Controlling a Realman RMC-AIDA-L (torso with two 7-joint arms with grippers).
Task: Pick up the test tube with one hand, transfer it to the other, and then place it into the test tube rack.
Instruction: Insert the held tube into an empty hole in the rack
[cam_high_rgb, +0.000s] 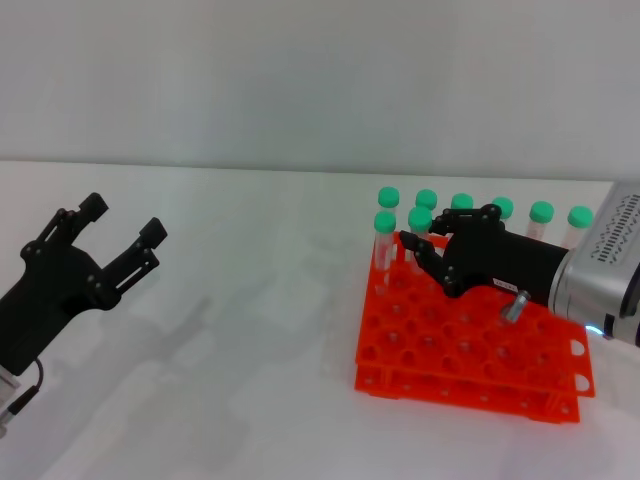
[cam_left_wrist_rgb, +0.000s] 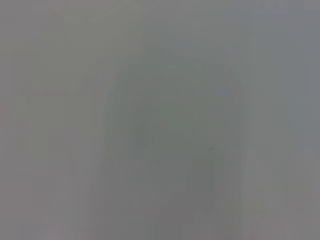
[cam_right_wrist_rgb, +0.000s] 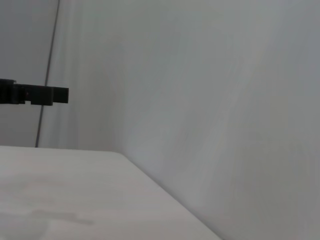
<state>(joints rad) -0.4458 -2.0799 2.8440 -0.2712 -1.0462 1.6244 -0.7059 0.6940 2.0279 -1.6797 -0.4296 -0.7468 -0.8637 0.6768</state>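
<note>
The orange-red test tube rack (cam_high_rgb: 470, 385) stands on the white table at the right. Several green-capped test tubes stand upright in its far rows. One test tube (cam_high_rgb: 420, 218) stands in the second row, beside another (cam_high_rgb: 385, 222). My right gripper (cam_high_rgb: 440, 235), black on a silver wrist, hovers low over the rack with its fingers mostly closed, right at that tube. I cannot tell if it touches it. My left gripper (cam_high_rgb: 125, 220) is open and empty, raised over the table at the far left. The left wrist view shows only blank grey.
The white table (cam_high_rgb: 260, 330) stretches between the left gripper and the rack, with a pale wall behind. The right wrist view shows the table (cam_right_wrist_rgb: 75, 200), the wall and a black bar (cam_right_wrist_rgb: 35, 94) at the picture's edge.
</note>
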